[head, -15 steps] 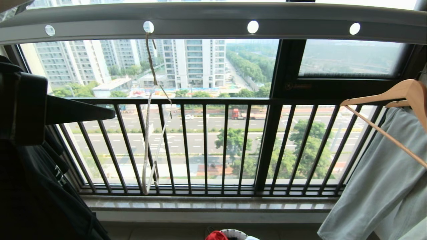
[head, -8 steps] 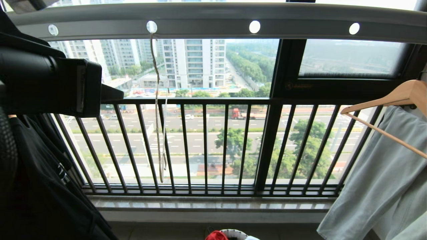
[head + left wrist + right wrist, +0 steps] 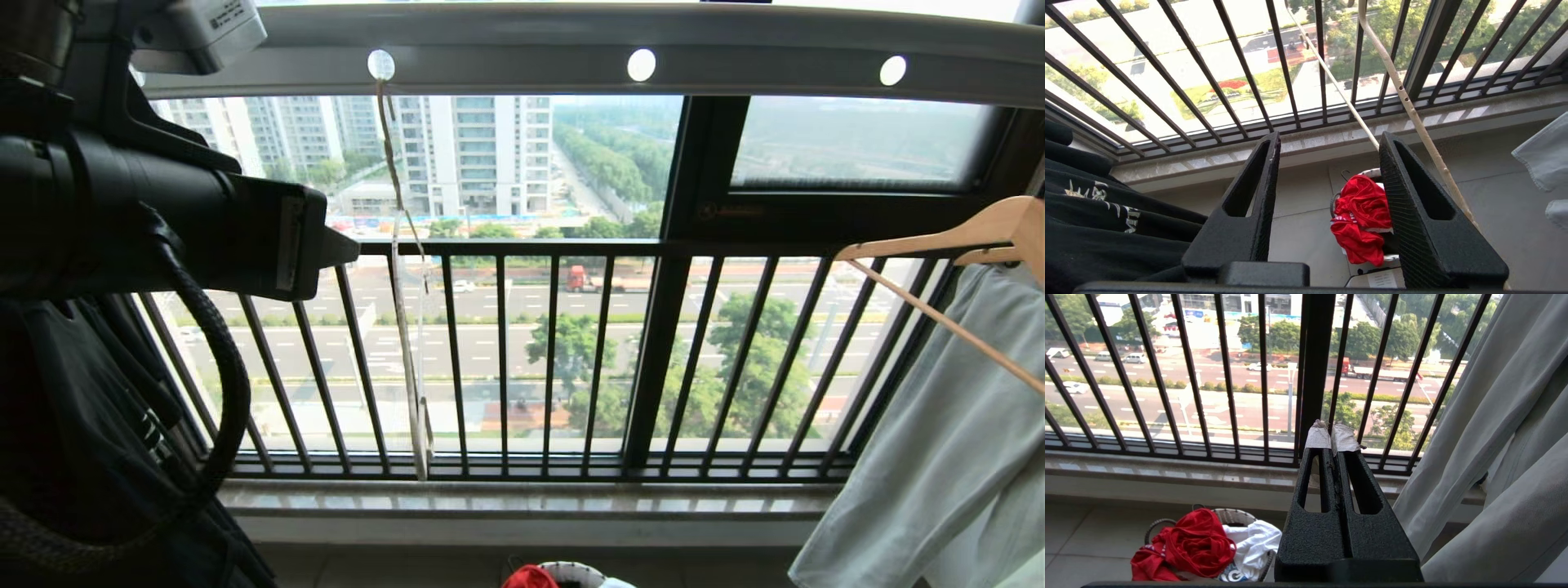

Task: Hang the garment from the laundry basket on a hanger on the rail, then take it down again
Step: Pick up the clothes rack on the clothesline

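Observation:
The red garment lies crumpled in the white laundry basket on the floor under the window; only its top shows at the bottom edge of the head view. The cream wire hanger hangs empty from a hole in the grey rail. My left arm reaches in from the left, level with the hanger's upper part and a little to its left. My left gripper is open and empty, with the hanger just past one finger. My right gripper is shut, empty, and low by the window.
A black printed T-shirt hangs at the left behind my arm. At the right a wooden hanger carries a pale grey-green garment. The dark barred window railing and stone sill lie ahead. White cloth shares the basket.
My left arm has pushed right into the head view, toward the hanger. The hanger has turned edge-on and swung slightly right. The right arm has not moved.

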Controlling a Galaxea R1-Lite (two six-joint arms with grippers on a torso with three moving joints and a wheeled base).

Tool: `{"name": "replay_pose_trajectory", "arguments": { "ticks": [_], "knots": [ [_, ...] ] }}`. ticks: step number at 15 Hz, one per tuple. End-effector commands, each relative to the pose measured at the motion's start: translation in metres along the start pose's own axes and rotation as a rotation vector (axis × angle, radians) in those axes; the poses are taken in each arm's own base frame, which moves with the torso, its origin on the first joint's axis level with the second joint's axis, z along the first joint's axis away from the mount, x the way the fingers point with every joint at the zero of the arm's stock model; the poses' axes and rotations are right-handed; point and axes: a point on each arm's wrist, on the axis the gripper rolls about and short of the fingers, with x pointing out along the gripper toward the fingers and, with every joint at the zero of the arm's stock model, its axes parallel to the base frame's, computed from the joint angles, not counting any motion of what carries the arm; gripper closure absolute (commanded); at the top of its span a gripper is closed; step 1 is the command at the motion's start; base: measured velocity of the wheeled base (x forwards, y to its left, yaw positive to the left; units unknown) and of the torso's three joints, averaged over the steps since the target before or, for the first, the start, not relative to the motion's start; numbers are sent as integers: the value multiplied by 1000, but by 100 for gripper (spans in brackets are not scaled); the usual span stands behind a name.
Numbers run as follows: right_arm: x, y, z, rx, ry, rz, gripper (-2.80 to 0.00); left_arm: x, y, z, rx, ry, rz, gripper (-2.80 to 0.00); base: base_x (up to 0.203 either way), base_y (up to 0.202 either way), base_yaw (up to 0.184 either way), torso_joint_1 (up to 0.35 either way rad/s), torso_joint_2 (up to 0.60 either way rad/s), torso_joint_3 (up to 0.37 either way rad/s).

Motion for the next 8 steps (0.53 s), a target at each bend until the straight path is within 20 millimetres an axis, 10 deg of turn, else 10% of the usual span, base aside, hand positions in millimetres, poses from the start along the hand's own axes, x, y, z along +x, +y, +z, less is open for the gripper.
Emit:
{"name": "replay_pose_trajectory", "arguments": {
  "ticks": [1, 8],
  "knots": [
    [0, 0, 0, -1, 2, 1, 0, 3, -9, 7, -14, -30, -20, -280, 0, 0, 0, 0, 0, 0],
    [0, 0, 0, -1, 0, 0, 0, 16, -16, 0, -1, 2, 17, -280, 0, 0, 0, 0, 0, 0]
  ]
}}
